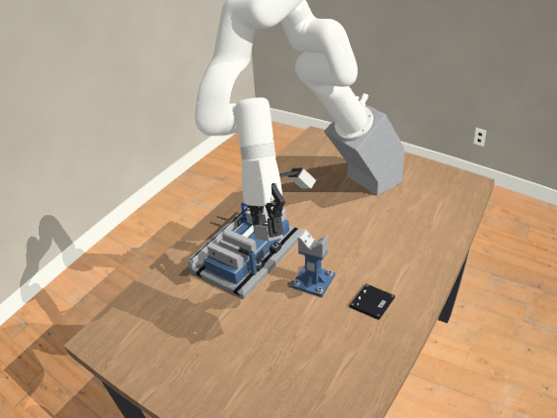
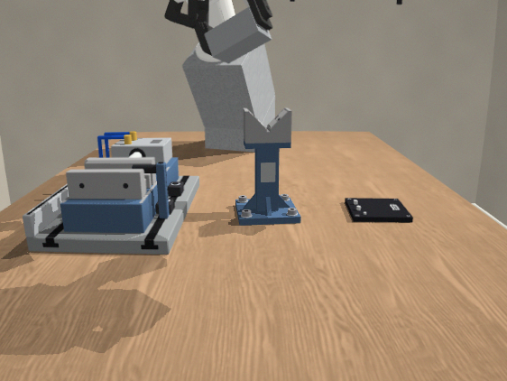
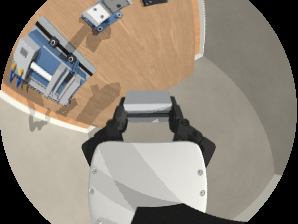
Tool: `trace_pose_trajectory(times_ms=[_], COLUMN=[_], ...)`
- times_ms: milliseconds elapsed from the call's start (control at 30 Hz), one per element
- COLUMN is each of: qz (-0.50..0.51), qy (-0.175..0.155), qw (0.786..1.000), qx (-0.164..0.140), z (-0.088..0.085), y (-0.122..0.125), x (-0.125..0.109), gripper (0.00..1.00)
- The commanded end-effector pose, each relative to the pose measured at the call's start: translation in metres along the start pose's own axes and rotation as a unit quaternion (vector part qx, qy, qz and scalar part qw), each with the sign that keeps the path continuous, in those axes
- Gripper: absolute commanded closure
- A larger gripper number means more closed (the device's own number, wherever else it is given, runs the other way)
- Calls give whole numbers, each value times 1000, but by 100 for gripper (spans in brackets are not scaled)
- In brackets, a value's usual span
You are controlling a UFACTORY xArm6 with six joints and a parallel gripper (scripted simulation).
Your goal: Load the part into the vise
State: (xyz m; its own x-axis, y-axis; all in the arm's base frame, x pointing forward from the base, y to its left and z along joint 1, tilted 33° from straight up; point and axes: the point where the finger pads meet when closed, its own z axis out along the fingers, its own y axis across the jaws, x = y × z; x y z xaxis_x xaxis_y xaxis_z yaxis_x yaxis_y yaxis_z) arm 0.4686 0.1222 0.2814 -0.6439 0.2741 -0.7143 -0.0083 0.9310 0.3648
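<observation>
My gripper (image 2: 221, 20) is shut on the grey block (image 2: 235, 35) and holds it tilted, high in the air. In the top view the gripper (image 1: 268, 218) and the block (image 1: 261, 231) stand over the far end of the vise (image 1: 245, 253). In the wrist view the block (image 3: 148, 104) sits between the black fingers. The vise (image 2: 110, 199) is open, with grey jaws on a blue body. I cannot see the block's slot. The black infeed plate (image 2: 378, 209) lies bare at the right.
The blue V-block stand (image 2: 268, 167) stands between the vise and the infeed plate (image 1: 372, 301). The arm's grey base (image 1: 372, 154) is at the table's far side. Blue air hoses (image 2: 108, 142) rise behind the vise.
</observation>
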Motion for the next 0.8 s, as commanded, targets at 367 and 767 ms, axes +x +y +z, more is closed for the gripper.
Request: trace_pose_trajectory(times_ms=[367, 767], qz=[-83, -121], qy=[65, 97], qw=[992, 982], qx=[64, 106], z=[-14, -28], y=[-62, -103], x=[-1, -4], gripper=[100, 100])
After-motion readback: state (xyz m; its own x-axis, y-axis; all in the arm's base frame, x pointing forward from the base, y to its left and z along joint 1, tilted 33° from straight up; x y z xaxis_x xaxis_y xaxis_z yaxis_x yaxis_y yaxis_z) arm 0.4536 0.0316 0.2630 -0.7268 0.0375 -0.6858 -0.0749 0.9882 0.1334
